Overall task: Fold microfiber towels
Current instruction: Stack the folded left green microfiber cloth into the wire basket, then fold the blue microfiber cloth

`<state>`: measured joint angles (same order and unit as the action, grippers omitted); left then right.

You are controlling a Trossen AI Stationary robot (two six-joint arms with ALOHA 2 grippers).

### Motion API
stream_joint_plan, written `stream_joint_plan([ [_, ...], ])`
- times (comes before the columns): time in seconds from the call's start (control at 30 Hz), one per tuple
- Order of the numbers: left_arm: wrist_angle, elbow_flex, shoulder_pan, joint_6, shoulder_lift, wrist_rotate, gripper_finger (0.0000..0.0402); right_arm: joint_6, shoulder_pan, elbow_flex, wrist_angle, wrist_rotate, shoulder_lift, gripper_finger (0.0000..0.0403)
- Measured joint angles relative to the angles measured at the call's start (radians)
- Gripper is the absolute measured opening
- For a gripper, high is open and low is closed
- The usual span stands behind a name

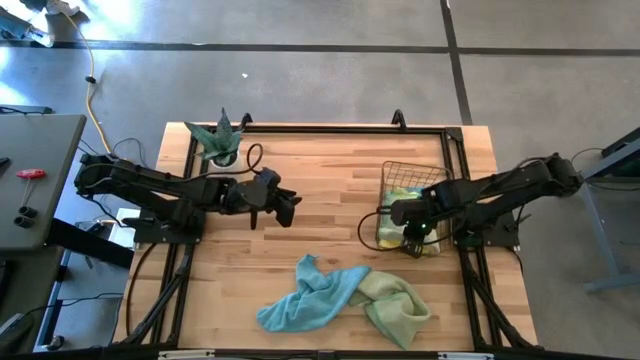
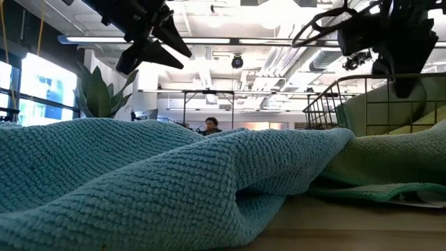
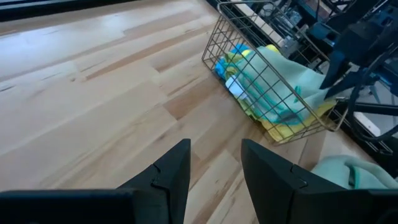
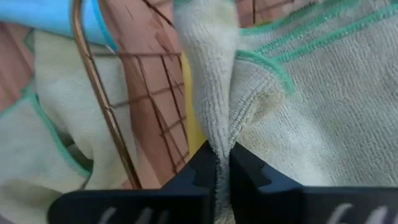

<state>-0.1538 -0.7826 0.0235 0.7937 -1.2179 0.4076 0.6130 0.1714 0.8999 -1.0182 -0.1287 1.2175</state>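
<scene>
A light blue towel (image 2: pixel 139 181) is seen lying crumpled closest to the low camera, filling most of that view. In the high view it (image 1: pixel 300 298) is found at the near middle of the wooden table (image 1: pixel 320 180), in contact with a pale green towel (image 1: pixel 395 305) bunched just beside it on the right.

Further towels are held in the copper wire basket (image 1: pixel 408 172) at the right side of the table. A pale green cloth with a green hem (image 4: pixel 273 81) is seen pinched between the fingers of the right gripper (image 4: pixel 222 163), which are closed narrowly on a raised fold of it. Yellow and blue cloth (image 3: pixel 233 59) are also visible through the basket wires in the left wrist view.

The right gripper (image 1: pixel 412 243) is positioned over the near end of the basket. The left gripper (image 1: pixel 287 208) is held above bare table at the left centre, well apart from all towels; its fingers (image 3: pixel 171 171) are parted with nothing between them.

A green potted plant (image 1: pixel 220 140) stands at the far left corner of the table. A person (image 2: pixel 211 125) is visible in the room beyond, in the low view.
</scene>
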Motion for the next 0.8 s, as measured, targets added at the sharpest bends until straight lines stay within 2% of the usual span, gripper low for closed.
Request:
stream_joint_plan([
  [0.1, 0.0, 0.0, 0.0, 0.0, 0.0, -0.001, 0.0131, 0.0, 0.0, 0.002, -0.002, 0.0, 0.0, 0.0047],
  [0.27, 0.0, 0.0, 0.0, 0.007, 0.0, -0.001, 0.0131, -0.022, -0.001, 0.035, -0.027, -0.001, 0.0, 0.0128],
  [0.43, 0.001, 0.0, 0.0, 0.007, 0.0, -0.001, 0.0131, -0.13, -0.001, 0.174, -0.162, 0.01, -0.001, 0.0186],
  [0.6, 0.022, 0.0, -0.001, 0.007, 0.0, -0.007, 0.0131, -0.173, -0.001, 0.317, -0.273, 0.189, -0.002, 0.0199],
  [0.7, 0.06, 0.0, -0.018, 0.007, 0.0, -0.013, 0.0131, -0.153, -0.001, 0.331, -0.275, 0.287, -0.002, 0.0199],
  [0.8, 0.105, 0.0, -0.053, 0.008, 0.0, -0.033, 0.0131, -0.142, -0.001, 0.302, -0.276, 0.318, -0.002, 0.0199],
])
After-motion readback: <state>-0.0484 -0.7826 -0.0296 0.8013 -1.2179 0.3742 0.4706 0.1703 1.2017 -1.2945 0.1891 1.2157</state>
